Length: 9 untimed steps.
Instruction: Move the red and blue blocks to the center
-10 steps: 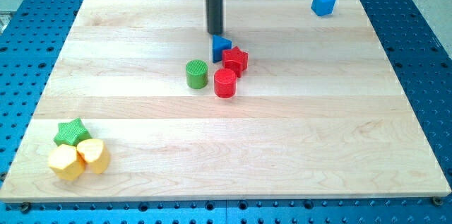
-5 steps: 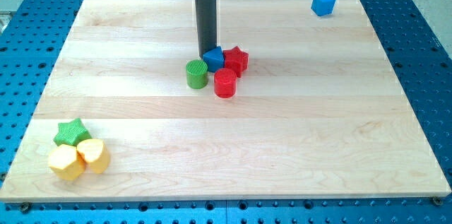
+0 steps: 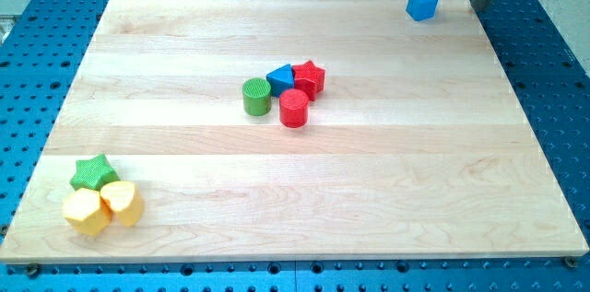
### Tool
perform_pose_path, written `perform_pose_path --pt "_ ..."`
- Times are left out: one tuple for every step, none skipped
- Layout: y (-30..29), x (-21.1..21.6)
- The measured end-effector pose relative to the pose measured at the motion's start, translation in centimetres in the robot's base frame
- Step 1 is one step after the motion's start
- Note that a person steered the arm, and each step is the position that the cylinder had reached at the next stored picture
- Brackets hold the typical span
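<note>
At the view's bottom left, far from my tip (image 3: 482,8), a green star block (image 3: 91,171) and two yellow blocks (image 3: 101,207) are huddled on the wooden surface (image 3: 184,227); they are no part of the task and are best left alone. Near the middle of the surface a cluster is seen, well to the left of and below the tip: a green cylinder (image 3: 256,96), a blue triangular block (image 3: 281,77), a red star block (image 3: 309,77) and a red cylinder (image 3: 294,107), packed close or touching. These red and blue pieces are judged to be already about in place. Just to the left of the tip, at the view's top right corner, a blue cube (image 3: 422,4) is set apart from the rest, and this is judged to be the block that remains to be brought in. The tip is held beside it, just to the right and apart, at the edge of the surface. No jaws are carried by this arm, so nothing is held; only the bare rod is presented. The push would be done well if the tip were placed behind the cube's far right side and driven down and leftward through its centre, slowly, so that it is not spun off or the cluster scattered. No containers are seen.
</note>
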<state>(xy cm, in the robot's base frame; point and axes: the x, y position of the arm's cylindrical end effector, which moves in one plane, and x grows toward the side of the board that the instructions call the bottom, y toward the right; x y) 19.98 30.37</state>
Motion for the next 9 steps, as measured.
perform_pose_path --pt "-7.3 -0.6" --pt "-19.6 2.3" --pt "-22.0 3.1" --pt "-22.0 3.5" --pt "-21.8 5.5" --pt "-18.2 2.6" --pt "-17.7 5.4" --pt "-22.9 10.3" --pt "-25.1 11.7"
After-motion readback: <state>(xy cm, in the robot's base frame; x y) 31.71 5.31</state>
